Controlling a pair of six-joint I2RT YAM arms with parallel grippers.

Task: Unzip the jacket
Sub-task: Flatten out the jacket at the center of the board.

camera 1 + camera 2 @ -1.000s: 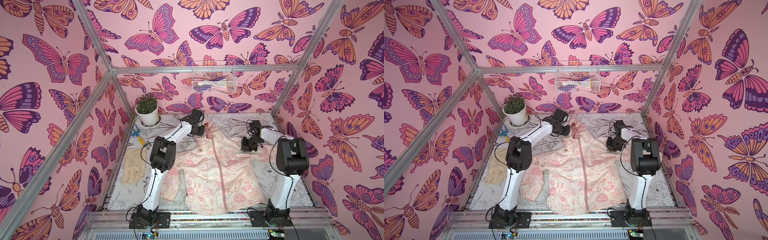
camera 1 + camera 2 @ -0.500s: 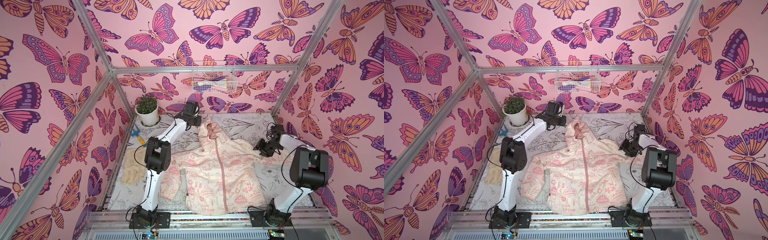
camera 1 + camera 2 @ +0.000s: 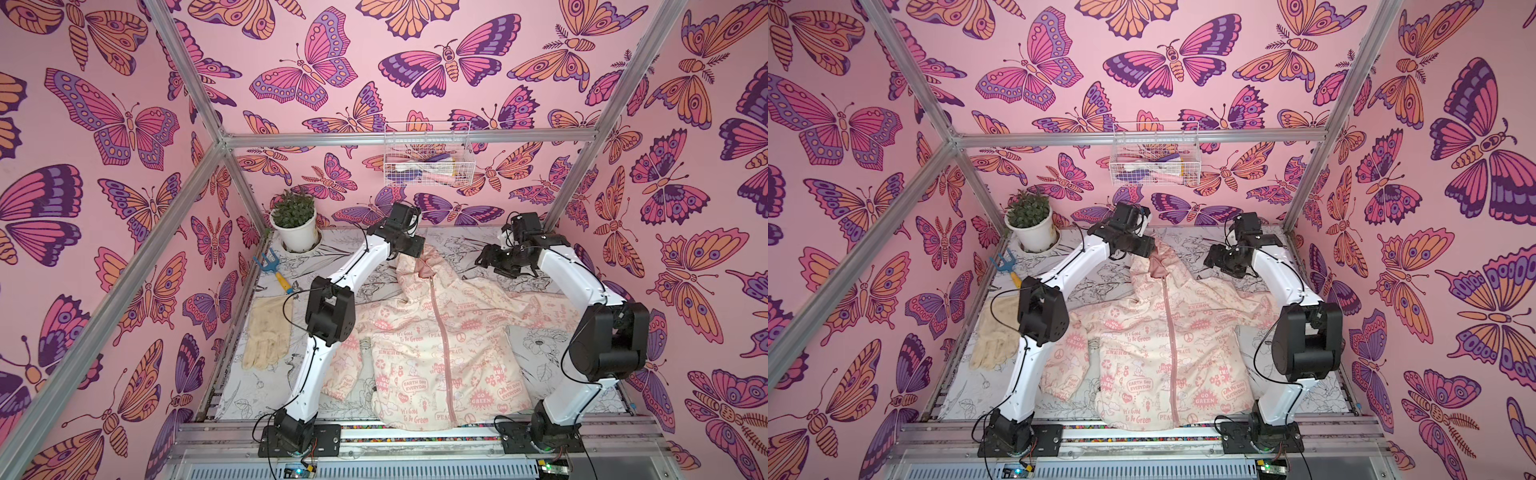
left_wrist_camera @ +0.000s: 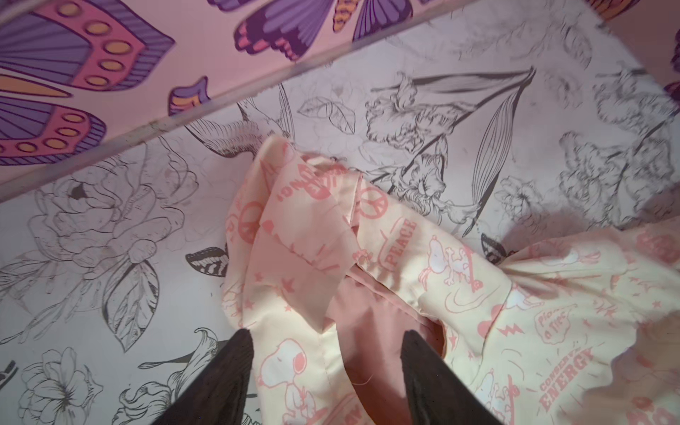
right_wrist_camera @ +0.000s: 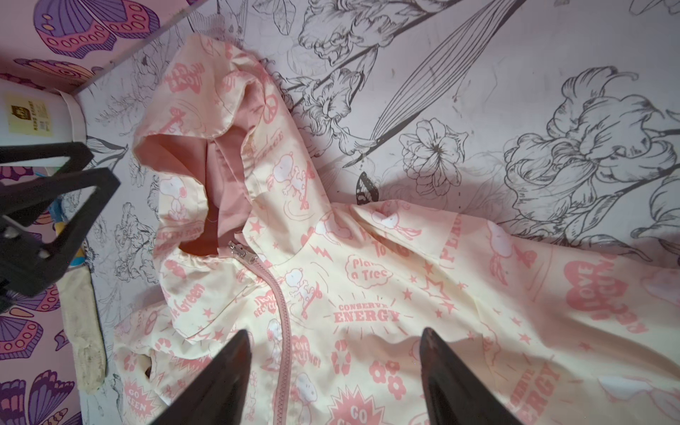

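Right wrist view has the zipper pull (image 5: 241,254) just ahead of the right gripper (image 5: 333,331), spread and empty like the left gripper (image 4: 325,333), which is probably the nearer; the jacket (image 3: 478,332) lies lower centre in both top views, zipper (image 3: 444,353) running down-frame.

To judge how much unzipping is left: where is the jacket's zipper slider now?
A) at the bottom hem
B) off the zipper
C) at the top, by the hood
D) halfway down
C: in the right wrist view the silver slider sits at the top end of the pink zipper of the jacket, teeth closed below.
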